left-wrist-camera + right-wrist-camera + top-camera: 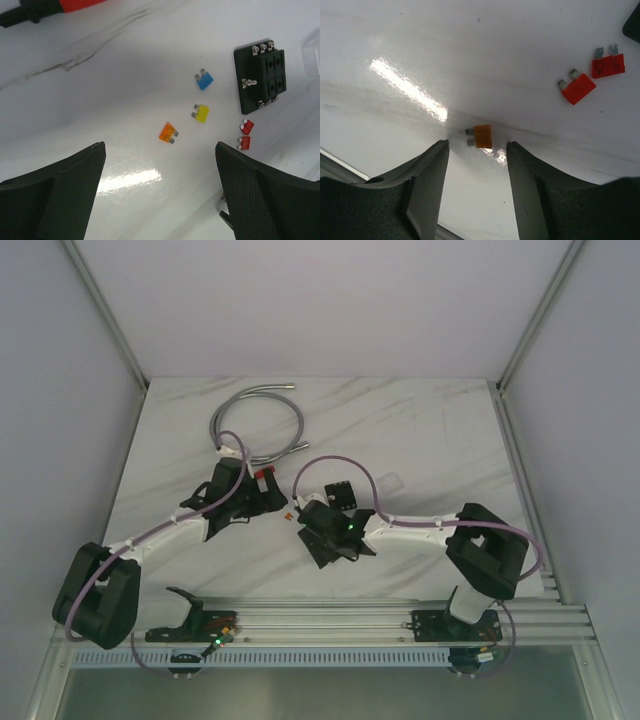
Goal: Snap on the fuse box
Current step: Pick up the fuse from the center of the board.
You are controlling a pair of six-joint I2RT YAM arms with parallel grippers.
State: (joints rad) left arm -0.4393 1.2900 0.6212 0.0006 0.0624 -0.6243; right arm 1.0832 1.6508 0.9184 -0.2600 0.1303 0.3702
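Right hand point(476, 145): open, holds nothing, hangs low over desk point(420, 40), orange fuse point(481, 136) lying just past its fingertips. Left hand point(160, 147): wide open, holds nothing. Fuse box point(260, 77): black, lies flat on desk, touching neither hand, with blue fuse point(204, 81), yellow fuse point(201, 113) and two red fuses point(247, 126) close by.

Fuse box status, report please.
Left gripper open, right gripper open, both empty. Fuse box lying free, untouched. Orange fuse just beyond right gripper.
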